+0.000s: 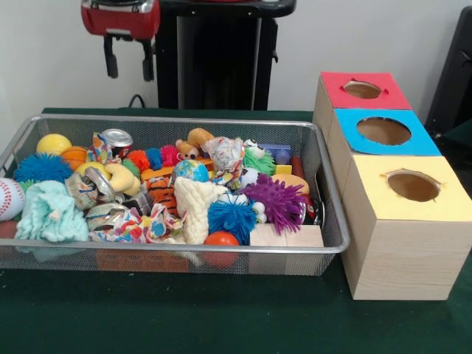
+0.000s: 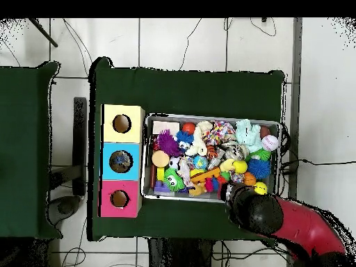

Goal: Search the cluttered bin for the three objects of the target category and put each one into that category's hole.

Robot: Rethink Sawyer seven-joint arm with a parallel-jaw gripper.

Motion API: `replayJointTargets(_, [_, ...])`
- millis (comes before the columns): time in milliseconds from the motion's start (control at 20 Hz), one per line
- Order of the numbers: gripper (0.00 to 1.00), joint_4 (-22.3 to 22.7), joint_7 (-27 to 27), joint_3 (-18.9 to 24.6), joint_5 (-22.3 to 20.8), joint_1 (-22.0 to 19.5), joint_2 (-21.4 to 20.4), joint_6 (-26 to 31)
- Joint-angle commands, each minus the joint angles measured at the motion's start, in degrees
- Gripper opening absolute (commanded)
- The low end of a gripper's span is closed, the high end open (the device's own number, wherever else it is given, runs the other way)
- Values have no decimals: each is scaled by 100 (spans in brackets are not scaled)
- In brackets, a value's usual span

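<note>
The wire mesh bin fills the left of the table, packed with toys. It also shows in the overhead view. A crumpled wrapper with a colourful pattern lies near the bin's middle back. A second one lies at the front wall and shows from above. A third sits next to a silver can at the back left. My gripper hangs open and empty above the bin's far left edge, well clear of the clutter. In the overhead view it shows as the dark end of the red arm.
Three wooden boxes with round holes stand in a row right of the bin: red-topped, blue-topped, yellow-topped. Spiky balls, plush toys, a baseball, wooden blocks and another can crowd the wrappers. Green cloth covers the table.
</note>
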Motion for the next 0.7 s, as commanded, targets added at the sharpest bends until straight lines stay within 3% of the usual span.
replayJointTargets(50, [100, 1204, -1081, 841, -54, 14, -1004, 624])
replayJointTargets(200, [100, 1212, -927, 1078, -44, -12, -877, 460])
replayJointTargets(250, [0, 1212, -869, 1171, -45, -35, -820, 424])
replayJointTargets(700, [0, 1212, -523, 1270, -187, -110, -688, 160])
